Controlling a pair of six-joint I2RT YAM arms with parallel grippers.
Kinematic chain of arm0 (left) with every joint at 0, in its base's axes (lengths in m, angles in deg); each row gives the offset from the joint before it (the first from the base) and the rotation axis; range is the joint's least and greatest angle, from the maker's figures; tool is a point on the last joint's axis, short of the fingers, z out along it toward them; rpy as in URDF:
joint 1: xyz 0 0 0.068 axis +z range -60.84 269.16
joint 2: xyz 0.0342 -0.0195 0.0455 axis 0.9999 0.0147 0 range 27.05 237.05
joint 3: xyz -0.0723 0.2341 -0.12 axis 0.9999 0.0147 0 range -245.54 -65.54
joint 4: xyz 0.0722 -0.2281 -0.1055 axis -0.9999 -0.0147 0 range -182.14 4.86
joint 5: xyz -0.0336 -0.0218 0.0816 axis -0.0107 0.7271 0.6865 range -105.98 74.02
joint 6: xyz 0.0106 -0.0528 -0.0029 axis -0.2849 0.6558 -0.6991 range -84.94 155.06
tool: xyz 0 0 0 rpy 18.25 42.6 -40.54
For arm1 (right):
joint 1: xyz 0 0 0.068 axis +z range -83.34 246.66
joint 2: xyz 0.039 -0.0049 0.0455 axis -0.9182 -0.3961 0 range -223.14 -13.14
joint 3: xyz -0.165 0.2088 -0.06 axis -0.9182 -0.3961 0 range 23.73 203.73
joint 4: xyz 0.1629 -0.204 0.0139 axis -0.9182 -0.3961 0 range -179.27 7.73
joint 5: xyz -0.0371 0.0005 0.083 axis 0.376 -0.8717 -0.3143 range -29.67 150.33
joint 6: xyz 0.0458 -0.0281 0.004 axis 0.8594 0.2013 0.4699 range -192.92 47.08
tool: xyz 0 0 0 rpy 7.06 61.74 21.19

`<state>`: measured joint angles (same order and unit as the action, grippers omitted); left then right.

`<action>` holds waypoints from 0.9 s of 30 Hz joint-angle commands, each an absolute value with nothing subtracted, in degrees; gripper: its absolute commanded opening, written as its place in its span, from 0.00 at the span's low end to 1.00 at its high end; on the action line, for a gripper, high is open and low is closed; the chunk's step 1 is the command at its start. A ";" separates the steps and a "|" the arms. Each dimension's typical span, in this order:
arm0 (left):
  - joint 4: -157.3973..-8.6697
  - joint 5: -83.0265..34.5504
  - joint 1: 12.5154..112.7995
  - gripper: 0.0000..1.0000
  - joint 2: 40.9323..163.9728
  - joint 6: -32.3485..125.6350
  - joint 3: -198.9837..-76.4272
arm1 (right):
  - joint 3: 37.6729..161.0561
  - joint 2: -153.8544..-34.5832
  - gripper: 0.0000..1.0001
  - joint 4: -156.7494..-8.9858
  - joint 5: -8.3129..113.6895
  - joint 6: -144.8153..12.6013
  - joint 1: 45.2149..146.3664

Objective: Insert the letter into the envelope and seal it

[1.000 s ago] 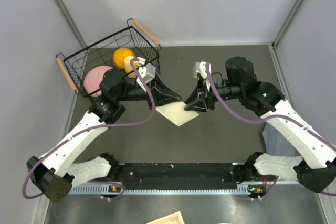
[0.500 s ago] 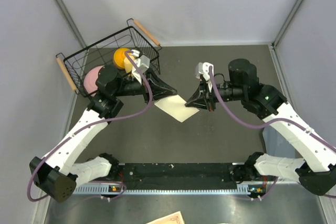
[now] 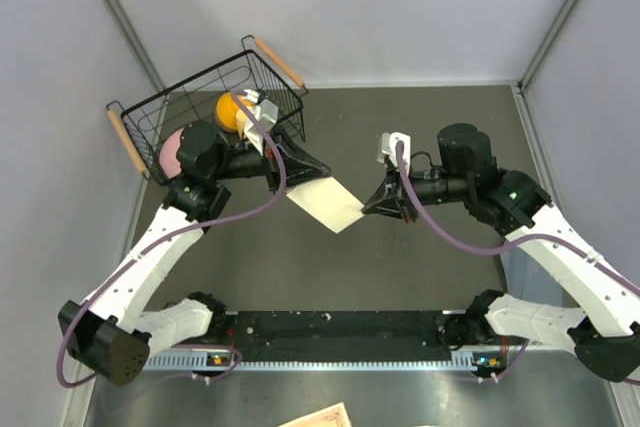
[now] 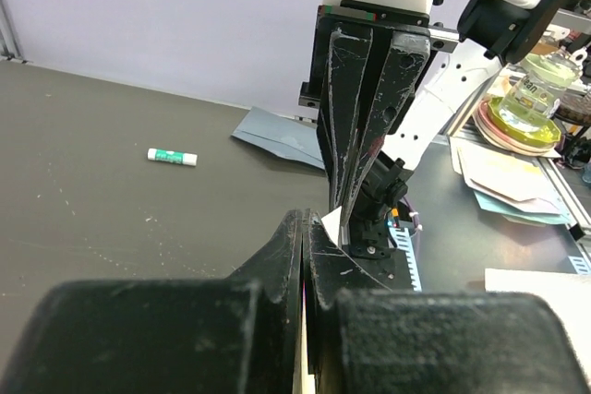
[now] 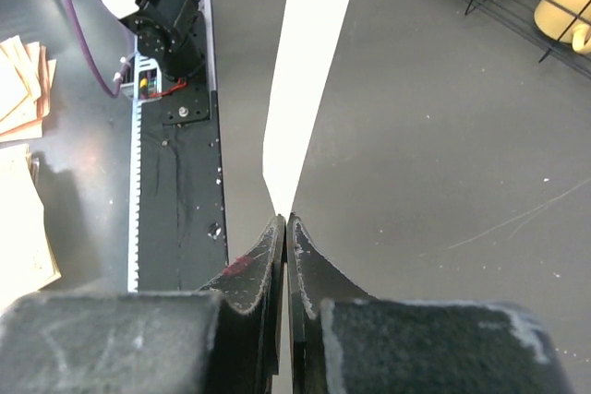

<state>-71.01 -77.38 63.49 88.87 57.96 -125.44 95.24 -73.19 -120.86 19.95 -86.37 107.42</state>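
Observation:
The cream letter point(image 3: 325, 205) hangs in the air between both grippers, above the dark table. My left gripper point(image 3: 300, 169) is shut on its upper left edge. In the left wrist view the sheet shows edge-on between the shut jaws point(image 4: 305, 228). My right gripper point(image 3: 372, 205) is shut on the very tip of the letter's right corner, as the right wrist view shows point(image 5: 283, 220), with the letter point(image 5: 305, 62) stretching away from it. The blue-grey envelope point(image 4: 277, 131) lies flat on the table near the right wall, below the right arm; its flap cannot be made out.
A small white-and-green glue stick point(image 4: 172, 156) lies on the table left of the envelope. A black wire basket point(image 3: 150, 112) at the back left holds a pink plate point(image 3: 175, 147) and a yellow object point(image 3: 232, 107). A toothed rail point(image 3: 330, 352) runs along the near edge.
The left gripper has drawn back to the left and the right gripper to the right. The letter has shifted left and up, and the right jaws now hold only its corner tip.

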 commanded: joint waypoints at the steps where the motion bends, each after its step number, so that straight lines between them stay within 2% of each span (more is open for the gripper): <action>1: -66.23 -76.09 65.95 0.00 88.22 57.30 -129.87 | 94.74 -71.85 0.00 -132.63 19.11 -89.18 105.78; 4: -67.03 -76.97 66.13 0.00 88.13 56.33 -129.79 | 96.06 -71.94 0.01 -134.91 19.02 -90.50 104.64; 5: -67.12 -77.23 66.13 0.00 88.13 56.25 -129.87 | 96.67 -72.11 0.09 -135.18 19.11 -90.59 104.37; 6: -67.47 -77.85 66.13 0.00 88.30 55.90 -129.87 | 98.07 -72.55 0.24 -135.44 19.11 -90.76 104.02; 7: -67.73 -78.29 66.13 0.00 88.39 55.72 -129.87 | 98.87 -72.73 0.61 -135.36 18.93 -90.59 103.67; 8: -68.17 -78.64 66.04 0.00 88.48 55.37 -129.79 | 99.66 -73.08 0.76 -135.27 18.58 -90.24 103.67; 10: -68.79 -79.86 65.95 0.00 88.83 55.10 -129.70 | 102.30 -74.66 0.89 -135.18 17.71 -89.80 103.75; 16: -77.74 -83.73 62.45 0.00 90.58 48.17 -132.41 | 108.19 -79.22 0.90 -131.16 16.74 -87.34 103.75; 20: -81.62 -84.27 59.89 0.00 92.17 46.05 -134.44 | 111.44 -83.09 0.83 -130.88 13.50 -86.99 105.33; 23: -83.55 -84.44 59.63 0.00 93.58 44.47 -136.81 | 111.88 -84.24 0.72 -130.79 13.31 -87.33 107.00; 26: -89.17 -85.41 59.10 0.00 95.25 41.14 -139.89 | 111.36 -85.12 0.49 -130.87 12.96 -87.77 107.80; 27: -90.14 -85.41 58.92 0.00 95.42 39.82 -140.33 | 111.36 -85.29 0.36 -130.88 12.78 -87.78 108.06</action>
<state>-85.06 -83.39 59.64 94.49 45.35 -135.88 109.40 -85.01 -132.01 15.31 -87.49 106.76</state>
